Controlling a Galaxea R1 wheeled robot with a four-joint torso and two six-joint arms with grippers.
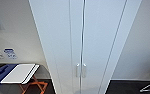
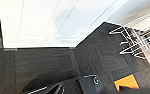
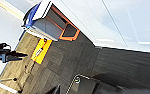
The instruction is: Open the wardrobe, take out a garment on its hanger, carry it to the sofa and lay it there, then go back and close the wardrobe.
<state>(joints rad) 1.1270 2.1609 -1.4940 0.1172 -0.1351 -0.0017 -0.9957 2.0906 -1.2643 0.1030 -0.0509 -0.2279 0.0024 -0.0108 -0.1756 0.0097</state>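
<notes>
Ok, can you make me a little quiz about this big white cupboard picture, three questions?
1. True or false: the wardrobe has both doors shut.
2. Where are the two small handles? A) at the outer edges B) side by side at the middle seam C) on top
3. Fill in: the folding stand beside the wardrobe has ______ legs.

Key: 1 true; 2 B; 3 orange. In the head view the doors meet in a closed seam with a handle on each side of it, and a white board lies on the orange-legged stand, on the dark floor.
</notes>
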